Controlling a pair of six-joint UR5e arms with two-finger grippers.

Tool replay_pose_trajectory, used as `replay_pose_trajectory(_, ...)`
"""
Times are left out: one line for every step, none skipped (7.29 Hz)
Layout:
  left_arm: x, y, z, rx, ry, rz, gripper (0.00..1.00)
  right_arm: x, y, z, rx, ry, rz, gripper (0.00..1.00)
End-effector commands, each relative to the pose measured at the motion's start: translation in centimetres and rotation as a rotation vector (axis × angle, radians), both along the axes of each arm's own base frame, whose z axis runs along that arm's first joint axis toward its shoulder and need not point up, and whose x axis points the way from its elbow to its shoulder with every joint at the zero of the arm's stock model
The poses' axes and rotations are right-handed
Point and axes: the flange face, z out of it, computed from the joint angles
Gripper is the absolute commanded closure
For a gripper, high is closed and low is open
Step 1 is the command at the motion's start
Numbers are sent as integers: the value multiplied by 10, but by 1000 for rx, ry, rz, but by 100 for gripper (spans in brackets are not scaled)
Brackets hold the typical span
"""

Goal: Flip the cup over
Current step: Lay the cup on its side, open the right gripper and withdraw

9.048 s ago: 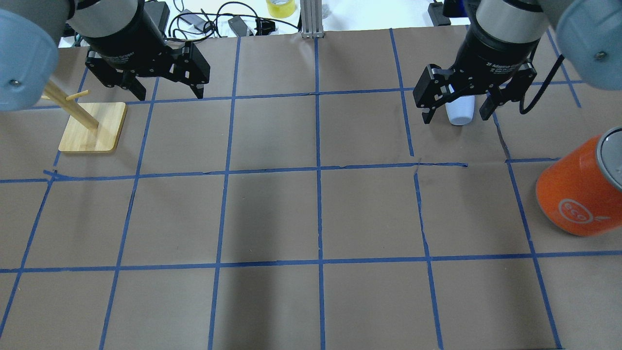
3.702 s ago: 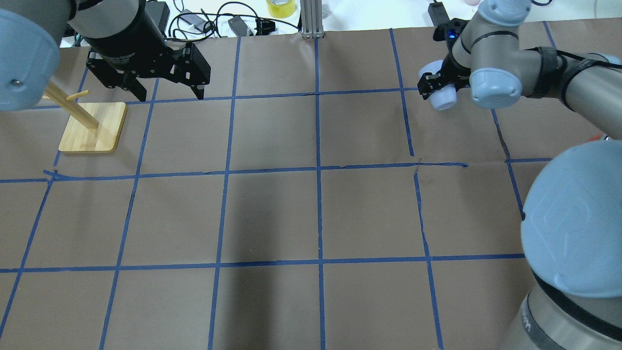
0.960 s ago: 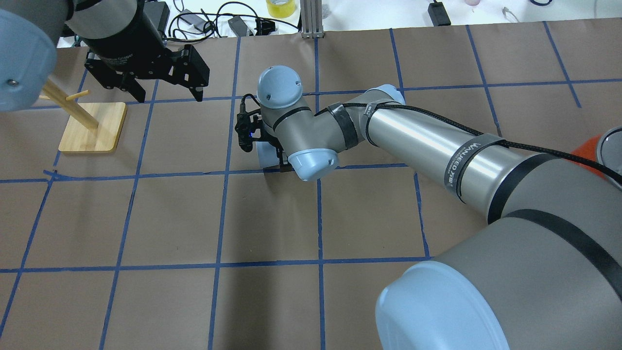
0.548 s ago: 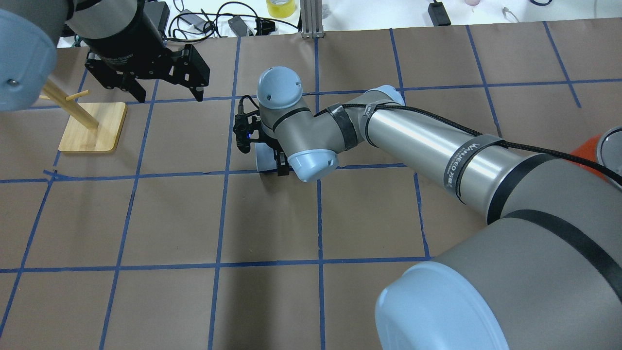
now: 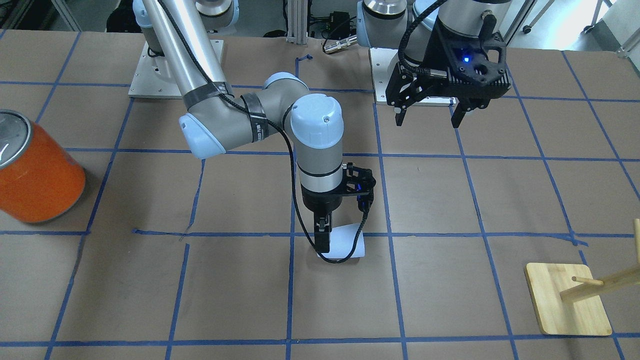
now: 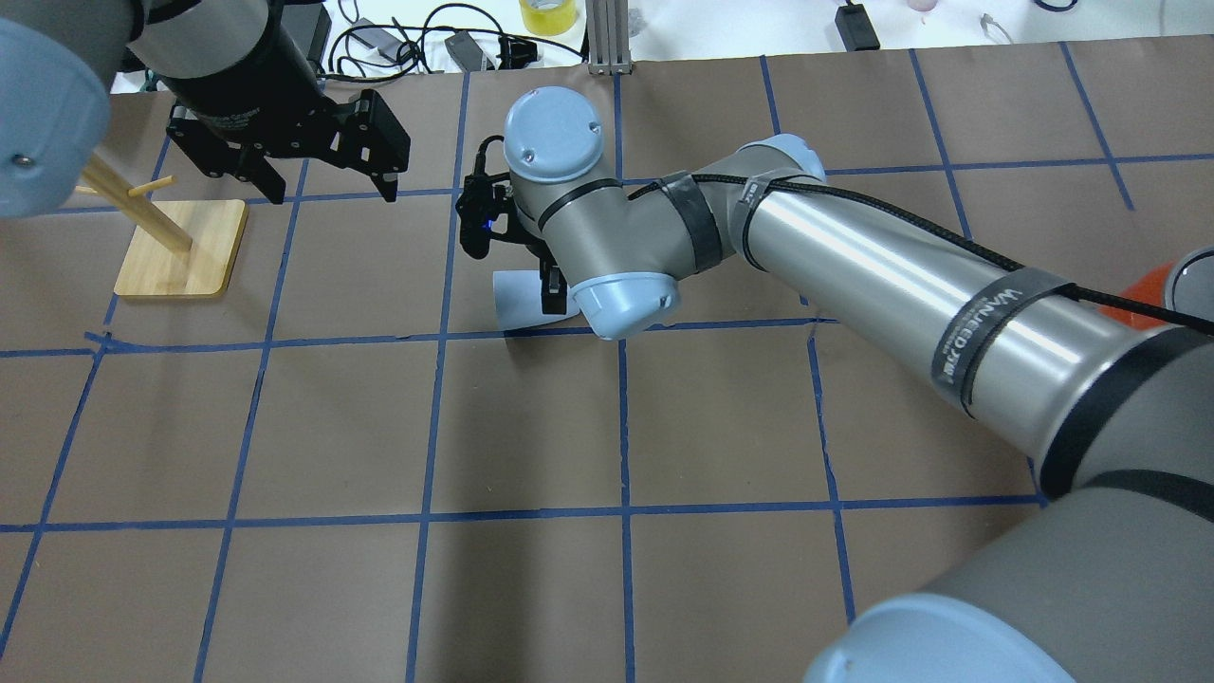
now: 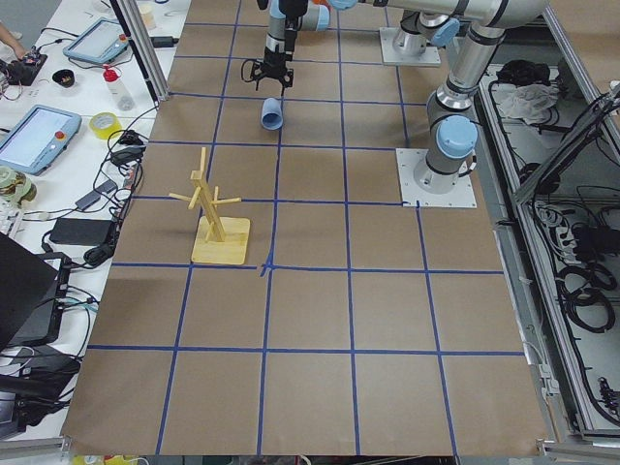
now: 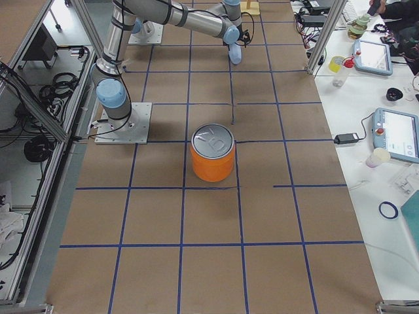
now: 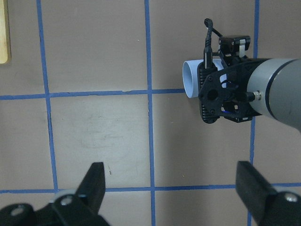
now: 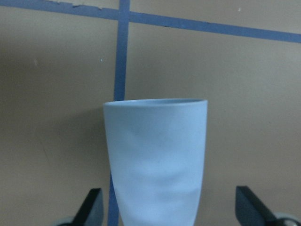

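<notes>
The pale blue-white cup [image 5: 345, 245] lies on its side on the brown paper, left of the table's middle. Its mouth points toward my left side. It also shows in the overhead view [image 6: 517, 302], the exterior left view [image 7: 273, 114] and the left wrist view [image 9: 192, 77]. My right gripper [image 5: 342, 237] points down just above the cup's base end. It is open, and in the right wrist view [image 10: 171, 212] its fingers stand clear on either side of the cup [image 10: 157, 155]. My left gripper [image 6: 332, 190] hovers open and empty at the far left.
A wooden peg rack [image 6: 180, 249] stands under my left arm at the left edge. A large orange can [image 5: 37, 175] stands at the table's right end. My right arm [image 6: 854, 266] stretches across the middle of the table.
The right arm carried the cup from the far right across to left of centre. In the last half second its wrist has risen and the cup lies free. The left arm has not moved.
</notes>
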Motion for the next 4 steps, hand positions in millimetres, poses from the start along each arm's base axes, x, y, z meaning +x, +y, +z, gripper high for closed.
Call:
replay_pose_trajectory(0, 2, -4, 29, 7, -3, 0, -86, 7, 63, 64, 131, -333, 0)
replay_pose_trajectory(6, 1, -18, 55, 20, 7, 0, -139, 5, 76, 118, 116, -560, 0)
replay_pose_trajectory(25, -7, -25, 64, 118, 28, 0, -192, 2, 92, 113, 80, -812, 0)
replay_pose_trajectory(51, -18, -34, 68, 239, -7, 0, -238, 2, 110, 107, 54, -1009, 0)
